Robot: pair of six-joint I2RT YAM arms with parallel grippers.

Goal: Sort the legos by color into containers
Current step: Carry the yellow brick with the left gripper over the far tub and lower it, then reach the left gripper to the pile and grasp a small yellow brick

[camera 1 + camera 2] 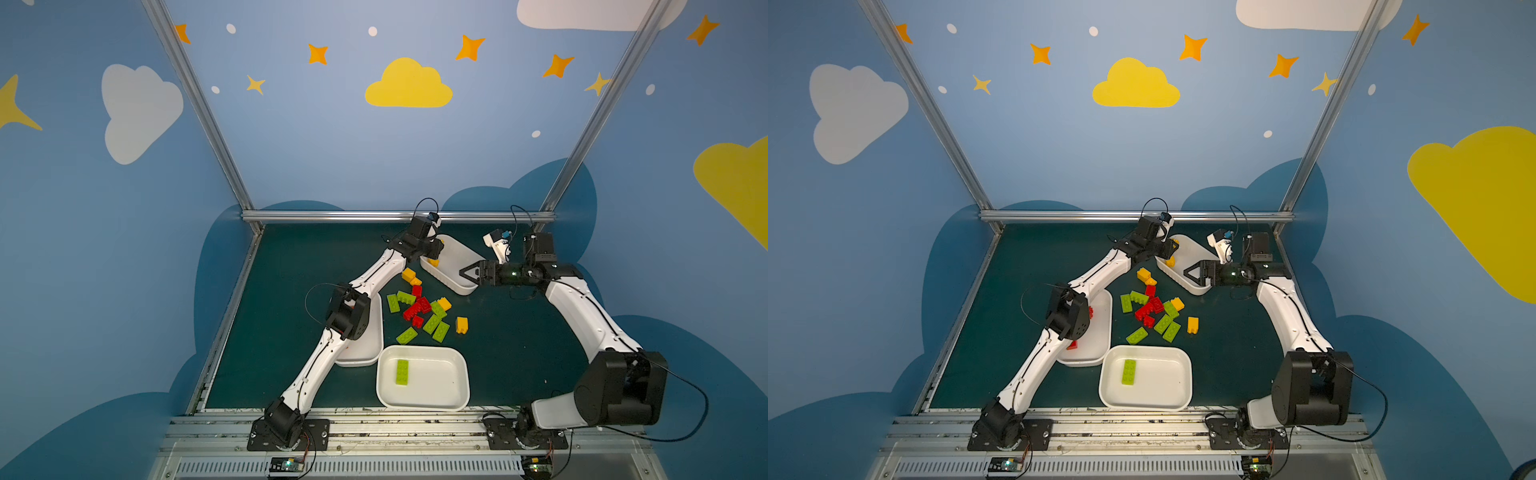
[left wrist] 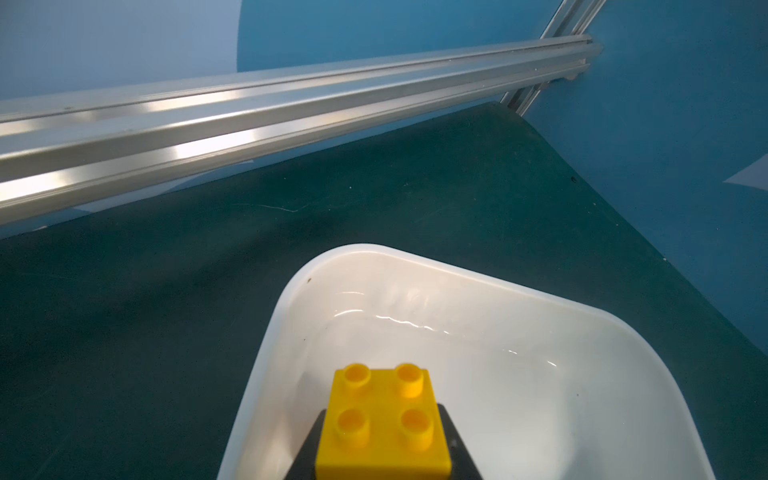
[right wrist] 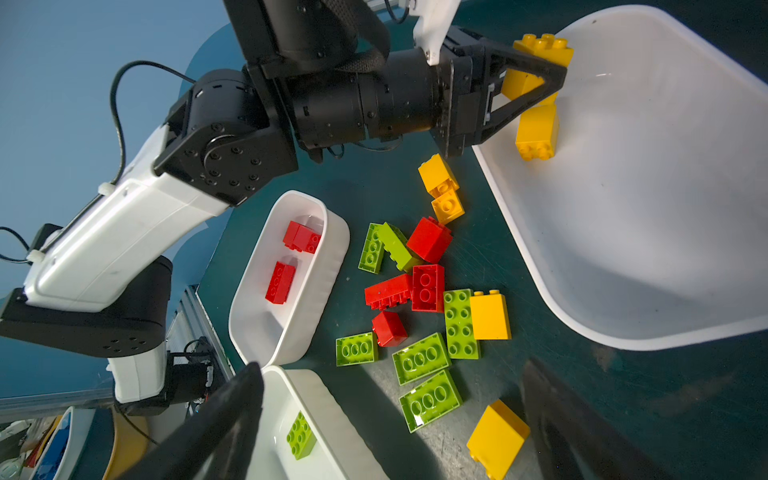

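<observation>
The step in hand is a drop-off. The left jaws reach over the left rim of the far tub (image 1: 444, 279) and are clenched on a yellow brick (image 2: 384, 419), square with four studs, which hangs above the tub's floor. How tight the grip is I cannot tell. The right jaws stand wide apart and empty, hovering at the same tub's right end.

As I judge it, the next move is to let go so the brick falls inside, then lift clear and reach for the pile (image 1: 419, 309) on the desk (image 1: 519, 332). Green, red and yellow bricks lie loose there, many of them touching. The drop looks safe, since the brick is well inside the rim. The next pick calls for a brick with free sides, such as the lone yellow brick (image 1: 461, 325) just right of the pile.

The left wrist view gives the studs and the bare white floor beyond, but nothing of the pile. The right wrist view shows what looks like a second yellow brick (image 3: 536, 133) in the tub just below the held one. It also shows two red bricks (image 3: 280, 282) in the left tub (image 3: 328, 266), which the left arm (image 1: 332, 353) largely covers in a top view. Both top views show one green brick (image 1: 402, 372) in the near tub (image 1: 424, 405).
</observation>
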